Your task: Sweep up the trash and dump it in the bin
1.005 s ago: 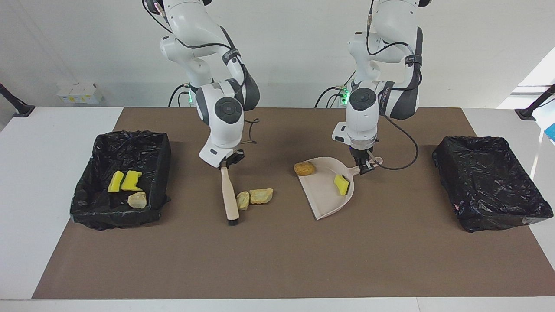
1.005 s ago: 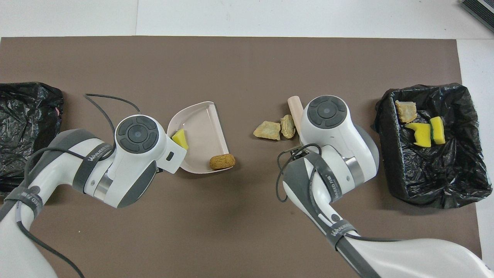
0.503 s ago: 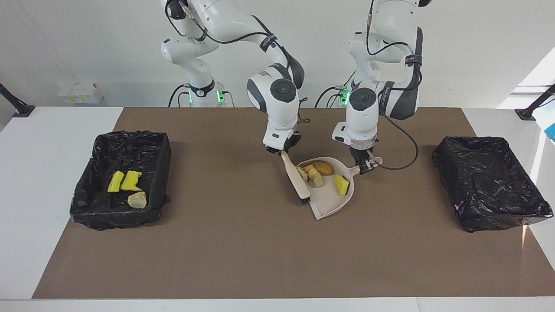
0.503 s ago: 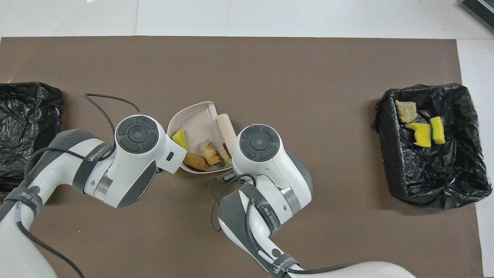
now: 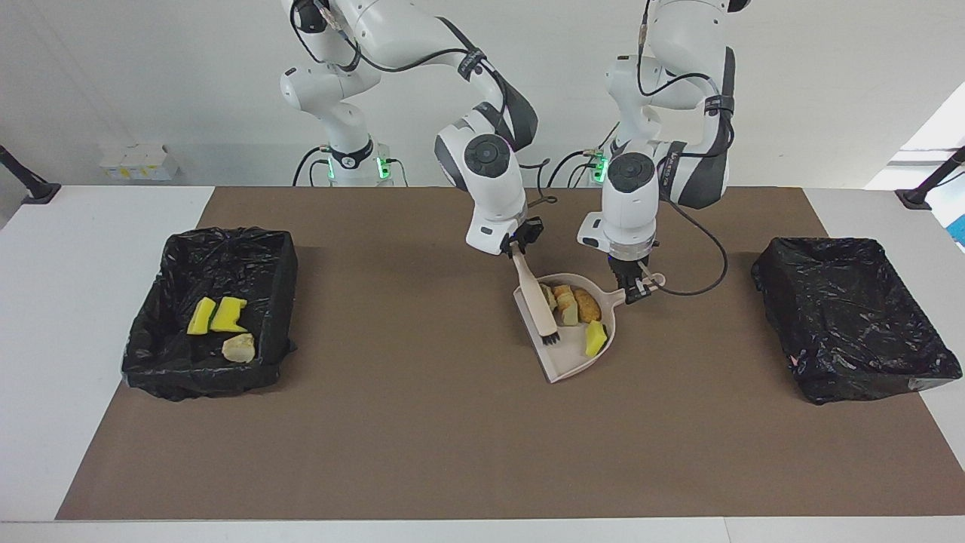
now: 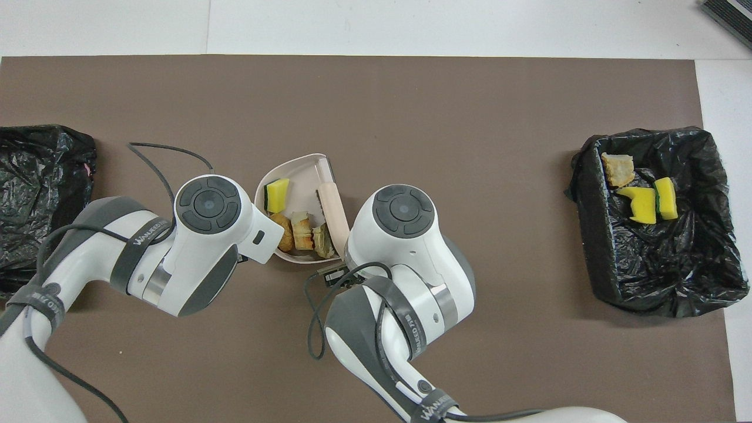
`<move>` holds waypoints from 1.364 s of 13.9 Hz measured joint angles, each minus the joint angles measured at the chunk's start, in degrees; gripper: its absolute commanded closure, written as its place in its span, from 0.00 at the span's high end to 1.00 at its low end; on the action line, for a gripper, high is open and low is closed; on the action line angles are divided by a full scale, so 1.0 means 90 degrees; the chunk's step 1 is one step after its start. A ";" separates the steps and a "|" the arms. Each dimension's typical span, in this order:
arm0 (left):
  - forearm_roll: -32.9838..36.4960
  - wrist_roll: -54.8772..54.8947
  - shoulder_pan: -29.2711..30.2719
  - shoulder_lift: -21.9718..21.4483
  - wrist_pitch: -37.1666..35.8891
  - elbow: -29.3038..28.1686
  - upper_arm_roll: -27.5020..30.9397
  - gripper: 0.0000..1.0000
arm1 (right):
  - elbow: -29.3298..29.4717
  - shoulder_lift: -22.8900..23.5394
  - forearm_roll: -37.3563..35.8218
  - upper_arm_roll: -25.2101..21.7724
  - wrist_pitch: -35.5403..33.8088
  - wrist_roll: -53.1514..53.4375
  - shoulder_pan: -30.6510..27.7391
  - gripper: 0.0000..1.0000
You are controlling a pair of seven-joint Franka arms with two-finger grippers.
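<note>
In the facing view, your left gripper (image 5: 635,287) clamps the dustpan (image 5: 567,360) handle, four trash (image 5: 574,306) pieces inside; right gripper (image 5: 516,247) grips the brush (image 5: 537,300). Overhead: the empty bin (image 6: 41,176) at the left arm's end lies nearest the pan; the other bin (image 6: 658,276) is well apart.

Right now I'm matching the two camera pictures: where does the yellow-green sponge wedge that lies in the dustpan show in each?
Facing view: the sponge wedge lies in the dustpan, below the brown lump.
Overhead view: the same wedge sits above the lump, beside the left arm's wrist.
Shared landmark: the brush, lying in the pan's mouth.
</note>
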 measured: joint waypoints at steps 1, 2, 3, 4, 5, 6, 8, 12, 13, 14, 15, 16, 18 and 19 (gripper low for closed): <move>0.0000 0.0021 0.0006 0.0001 0.0032 0.0000 0.0005 0.00 | 0.0021 -0.0202 -0.0147 -0.0025 -0.0325 0.0005 -0.0112 0.00; 0.0000 0.0118 0.0015 0.0004 0.0079 0.0000 0.0014 0.00 | 0.0027 -0.0438 -0.0260 -0.0039 -0.0598 0.0006 -0.0276 0.00; 0.0000 0.0305 0.0026 0.0006 0.0122 0.0002 0.0026 0.00 | 0.0028 -0.0671 -0.0307 -0.0052 -0.0838 0.0025 -0.0440 0.00; 0.0000 0.0501 0.0035 0.0008 0.0137 0.0011 0.0044 0.00 | 0.0027 -0.0881 -0.0385 -0.0064 -0.1061 0.0155 -0.0563 0.00; 0.0000 0.0636 0.0042 0.0009 0.0137 0.0023 0.0059 0.00 | 0.0026 -0.1025 -0.0540 -0.0066 -0.1191 0.0398 -0.0627 0.00; 0.0000 0.0750 0.0050 0.0009 0.0143 0.0033 0.0067 0.00 | 0.0020 -0.1110 -0.0690 -0.0063 -0.1236 0.0648 -0.0635 0.00; 0.0000 0.1024 0.0155 0.0001 0.0157 0.0077 0.0076 0.00 | 0.0008 -0.1143 -0.0785 -0.0005 -0.1236 0.0991 -0.0617 0.00; 0.0000 0.1836 0.0774 -0.0281 0.0132 0.0150 0.0110 0.00 | -0.0229 -0.1201 -0.0806 0.0029 -0.1191 0.1533 -0.0520 0.00; 0.0000 0.1996 0.0936 -0.0405 0.0098 0.0148 0.0117 0.00 | -0.0314 -0.1247 -0.0806 0.0030 -0.1178 0.1651 -0.0459 0.00; 0.0000 0.2208 0.1117 -0.0533 0.0060 0.0147 0.0121 0.00 | -0.0402 -0.1314 -0.0807 0.0037 -0.1170 0.1764 -0.0371 0.00; 0.0000 0.2498 0.1327 -0.0662 -0.0007 0.0147 0.0127 0.00 | -0.0502 -0.1395 -0.0807 0.0044 -0.1153 0.1915 -0.0225 0.00; -0.0002 0.2828 0.1560 -0.0777 -0.0080 0.0145 0.0132 0.00 | -0.0603 -0.1463 -0.0807 0.0050 -0.1112 0.2083 -0.0026 0.00; -0.0010 0.3530 0.2079 -0.0952 -0.0174 0.0140 0.0139 0.00 | -0.0840 -0.1508 -0.0806 0.0069 -0.0781 0.2539 0.0481 0.00; -0.0027 0.3851 0.2378 -0.1007 -0.0179 0.0137 0.0143 0.00 | -0.1028 -0.1506 -0.0805 0.0087 -0.0524 0.2819 0.0732 0.00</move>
